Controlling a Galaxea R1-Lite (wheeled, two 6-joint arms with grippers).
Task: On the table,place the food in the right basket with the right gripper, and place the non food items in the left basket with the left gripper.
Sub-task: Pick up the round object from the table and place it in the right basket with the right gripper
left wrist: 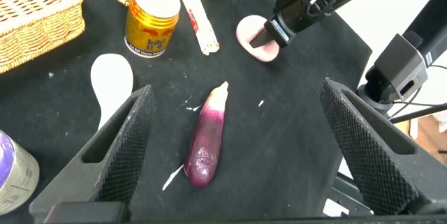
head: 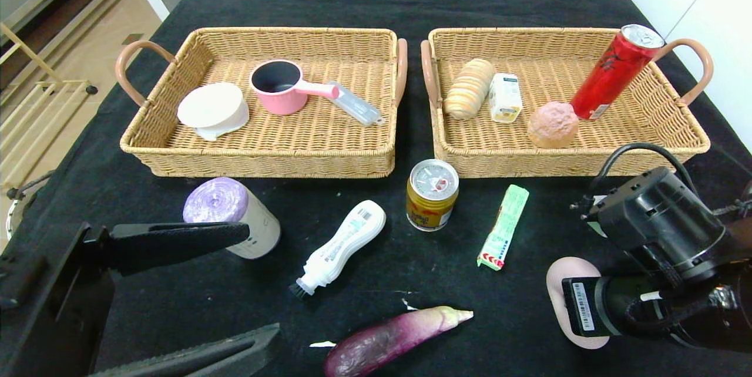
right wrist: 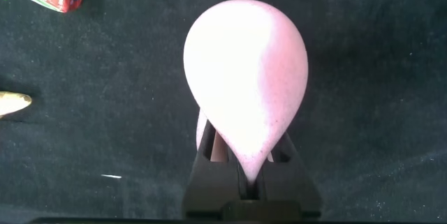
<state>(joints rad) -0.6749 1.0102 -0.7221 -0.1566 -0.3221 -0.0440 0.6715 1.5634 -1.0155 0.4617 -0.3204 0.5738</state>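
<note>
The right gripper has its jaws clenched on a pink potato low on the desk — near the green pack. The left gripper waits with jaws wide apart, beside the roll.

1. Light is bright and even, apparently from overhead; the white surfaces beyond the far edge of the table are washed out.
2. Shadows are short and soft, hard to read against the black cloth.
3. Glare sits on the top of the tall red can and along the purple eggplant.
4. In the right wrist view the pale pinkish potato is overexposed on its lit side and slightly soft.
5. The left gripper looks blurred and oversized at the head view's near corner.
6. In the left wrist view the basket edges bow slightly.
</note>
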